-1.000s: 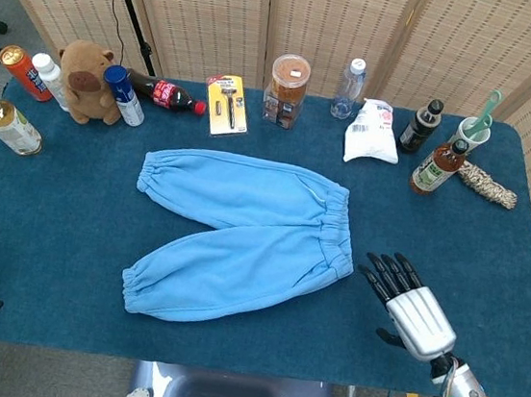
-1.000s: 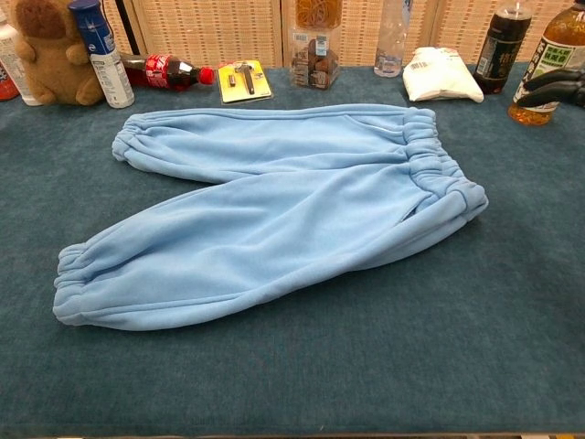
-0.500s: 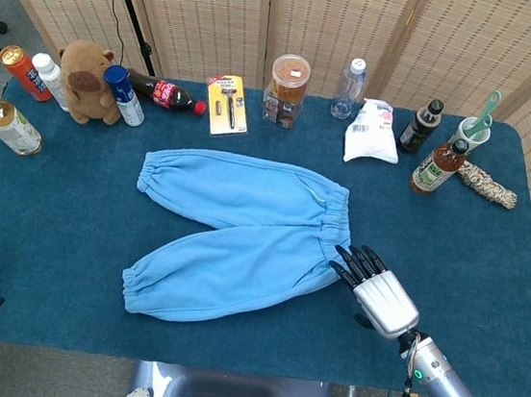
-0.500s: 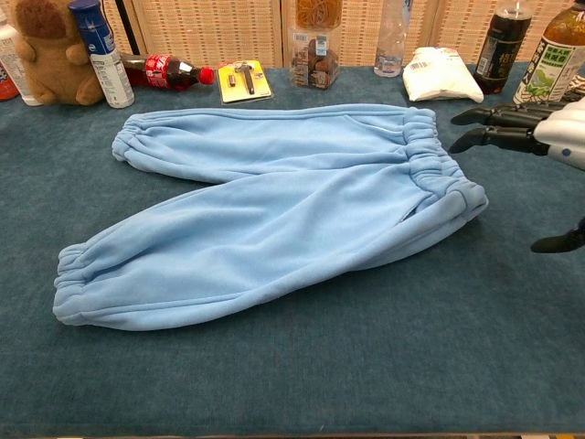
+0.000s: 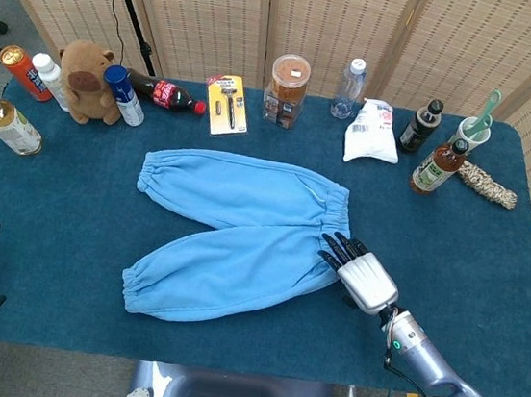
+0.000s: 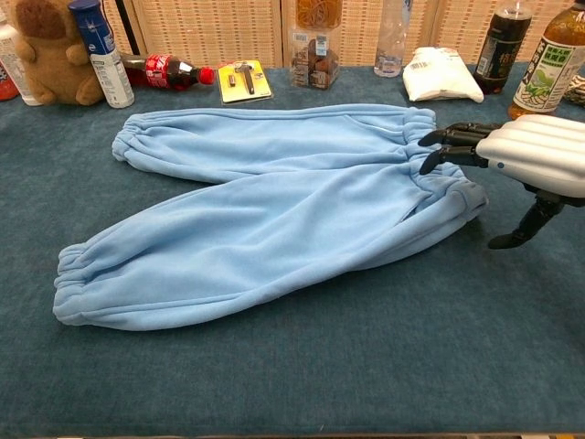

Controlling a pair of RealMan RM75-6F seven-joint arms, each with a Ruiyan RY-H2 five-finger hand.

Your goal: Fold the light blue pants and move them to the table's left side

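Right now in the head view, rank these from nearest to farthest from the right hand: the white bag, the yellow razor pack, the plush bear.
Measured from the right hand:
1. White bag, back edge, right of centre.
2. Yellow razor pack, back edge, left of centre.
3. Plush bear, back left corner.

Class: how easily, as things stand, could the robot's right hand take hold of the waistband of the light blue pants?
Probably easily: the right hand hangs open at the light blue pants, fingertips over the waistband, nothing between.
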